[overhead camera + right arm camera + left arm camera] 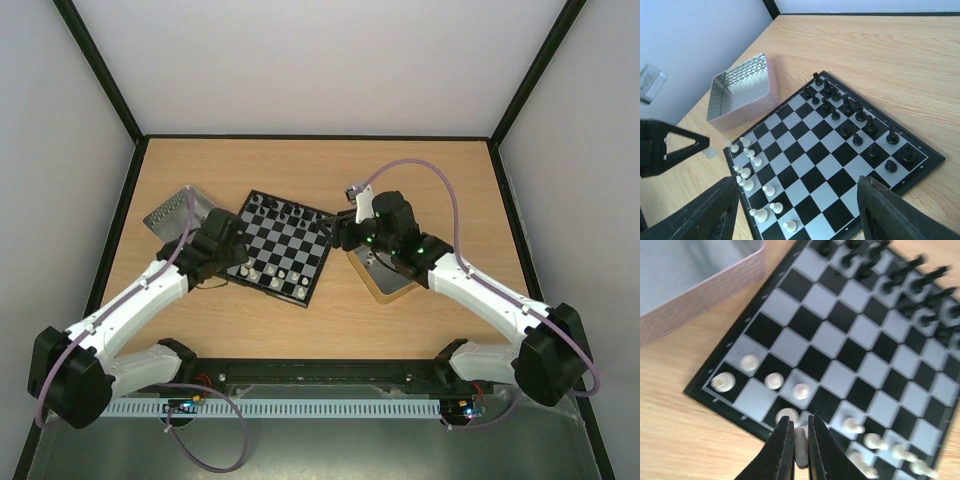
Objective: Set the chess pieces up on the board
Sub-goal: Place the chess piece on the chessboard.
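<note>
From above, the board [280, 248] lies at an angle mid-table. The left gripper [232, 258] is at its left edge and the right gripper [340, 233] is by its right corner. A silver tray [178, 210] sits just beyond the left arm.

In the left wrist view, the left gripper [800, 440] is clamped on a white piece [801, 447] above the board's near edge. Other white pieces [774, 381] stand there in a loose, uneven row. The black pieces [900, 280] crowd the far side.

In the right wrist view, the right gripper [799, 200] hangs over the board with its jaws wide apart and nothing between them.

The step in hand looks like seating that white piece on a free square in white's rows. The neighbours stand close, so it should come straight down over the square's centre — no sideways drift. The fingers should part only once the base rests flat, then lift vertically so they don't clip the pieces just beside.
</note>
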Tool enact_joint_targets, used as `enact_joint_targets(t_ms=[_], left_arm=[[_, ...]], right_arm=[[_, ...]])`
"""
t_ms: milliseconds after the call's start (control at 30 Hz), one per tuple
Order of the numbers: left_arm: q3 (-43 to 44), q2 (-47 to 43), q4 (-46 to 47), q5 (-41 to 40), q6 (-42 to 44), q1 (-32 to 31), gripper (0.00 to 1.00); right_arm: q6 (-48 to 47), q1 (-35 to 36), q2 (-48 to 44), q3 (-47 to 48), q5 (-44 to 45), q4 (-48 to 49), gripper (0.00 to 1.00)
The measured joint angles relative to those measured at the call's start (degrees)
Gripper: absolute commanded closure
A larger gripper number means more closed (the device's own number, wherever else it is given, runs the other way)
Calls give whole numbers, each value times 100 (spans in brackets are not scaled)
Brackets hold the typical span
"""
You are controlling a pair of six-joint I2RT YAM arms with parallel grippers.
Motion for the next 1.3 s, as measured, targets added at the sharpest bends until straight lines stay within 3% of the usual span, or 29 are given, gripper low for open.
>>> enact_joint_targets(t_ms=[267,600,1300], left_arm=[[-953,28,184,-533,-267,4,98],[-1067,439,968,-619,-315,240,98],[-1429,761,1513,-680,-310,291,95]], right_arm=[[138,0,168,-2,348,9,36],[164,0,181,-2,514,9,36],[205,0,337,0,656,2,35]])
